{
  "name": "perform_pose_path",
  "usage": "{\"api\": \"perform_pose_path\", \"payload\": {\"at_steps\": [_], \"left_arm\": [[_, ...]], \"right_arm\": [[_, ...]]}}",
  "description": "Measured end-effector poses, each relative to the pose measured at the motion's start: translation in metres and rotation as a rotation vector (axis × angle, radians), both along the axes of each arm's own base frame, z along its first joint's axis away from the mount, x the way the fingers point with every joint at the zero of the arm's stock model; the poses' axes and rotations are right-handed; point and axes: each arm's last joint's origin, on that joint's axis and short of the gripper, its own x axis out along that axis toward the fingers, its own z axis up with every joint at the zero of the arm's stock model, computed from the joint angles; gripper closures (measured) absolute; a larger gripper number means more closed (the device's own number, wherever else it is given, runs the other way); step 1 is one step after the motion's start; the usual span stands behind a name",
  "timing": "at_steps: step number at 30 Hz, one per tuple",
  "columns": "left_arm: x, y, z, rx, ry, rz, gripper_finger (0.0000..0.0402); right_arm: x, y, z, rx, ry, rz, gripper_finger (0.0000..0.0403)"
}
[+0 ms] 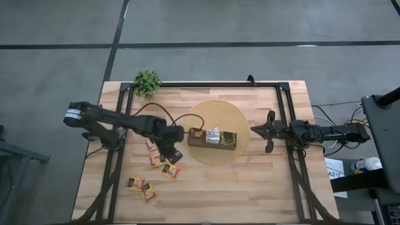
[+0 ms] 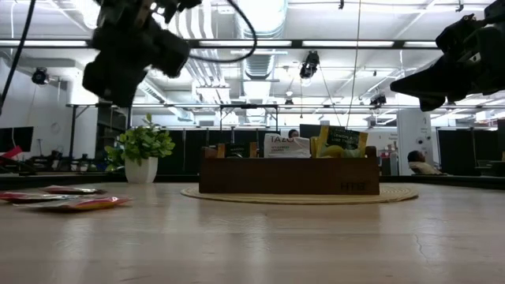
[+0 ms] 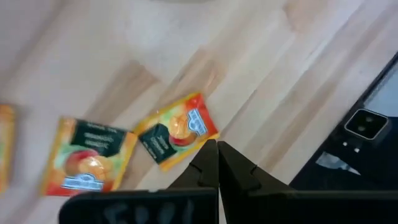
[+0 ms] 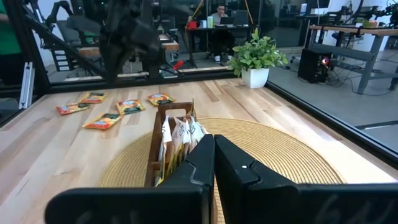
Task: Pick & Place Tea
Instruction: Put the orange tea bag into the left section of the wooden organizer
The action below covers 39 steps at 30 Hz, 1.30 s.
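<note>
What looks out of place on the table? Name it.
Several tea sachets lie scattered at odd angles on the bare wood beside the left gripper, outside the wooden box on the round mat.

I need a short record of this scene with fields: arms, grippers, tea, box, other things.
left gripper: shut, holds nothing, above the loose sachets, left of the box
right gripper: shut, empty, waits right of the mat
loose sachets: several flat on the table, left of the mat
box: brown, on the round woven mat, some sachets already stand in it
plant: at the table's far left corner
</note>
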Motion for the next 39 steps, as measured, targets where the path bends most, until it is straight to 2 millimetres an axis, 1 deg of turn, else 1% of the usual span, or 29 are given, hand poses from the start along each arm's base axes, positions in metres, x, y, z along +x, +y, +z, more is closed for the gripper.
{"api": "perform_pose_path", "payload": {"at_steps": [2, 5, 8, 10, 15, 17, 21, 27, 32, 35, 39], "left_arm": [[0.001, 0.005, 0.010, 0.019, 0.000, 0.003, 0.0401], [-0.001, 0.013, 0.017, 0.027, 0.033, 0.027, 0.0401], [-0.005, 0.016, 0.016, 0.034, 0.080, 0.028, 0.0401], [-0.006, 0.017, 0.013, 0.041, 0.082, 0.006, 0.0401], [-0.005, 0.017, 0.010, 0.052, 0.038, -0.069, 0.0401], [-0.004, 0.016, 0.010, 0.053, 0.028, -0.078, 0.0395], [-0.005, 0.016, 0.006, 0.049, 0.035, -0.080, 0.0359], [-0.008, 0.016, -0.001, 0.039, 0.070, -0.056, 0.0278], [-0.012, 0.016, -0.011, 0.019, 0.122, 0.005, 0.0213], [-0.014, 0.015, -0.022, 0.004, 0.126, -0.002, 0.0190], [-0.015, 0.014, -0.040, -0.023, 0.074, -0.036, 0.0184]], "right_arm": [[0.000, 0.000, 0.000, 0.000, 0.000, 0.000, 0.0394], [0.000, 0.000, 0.000, 0.000, 0.000, 0.000, 0.0394], [0.000, 0.000, 0.000, 0.000, 0.000, 0.000, 0.0394], [0.000, 0.000, 0.000, 0.000, 0.000, 0.000, 0.0394], [0.000, 0.000, 0.000, 0.000, 0.000, 0.000, 0.0394], [0.000, 0.000, 0.000, 0.000, 0.000, 0.000, 0.0394], [0.000, 0.000, 0.000, 0.000, 0.000, 0.000, 0.0394], [0.000, 0.000, 0.000, 0.000, 0.000, 0.000, 0.0394], [0.000, 0.000, 0.000, 0.000, 0.000, 0.000, 0.0394], [0.000, 0.000, 0.000, 0.000, 0.000, 0.000, 0.0394], [0.000, 0.000, 0.000, 0.000, 0.000, 0.000, 0.0394]]}}
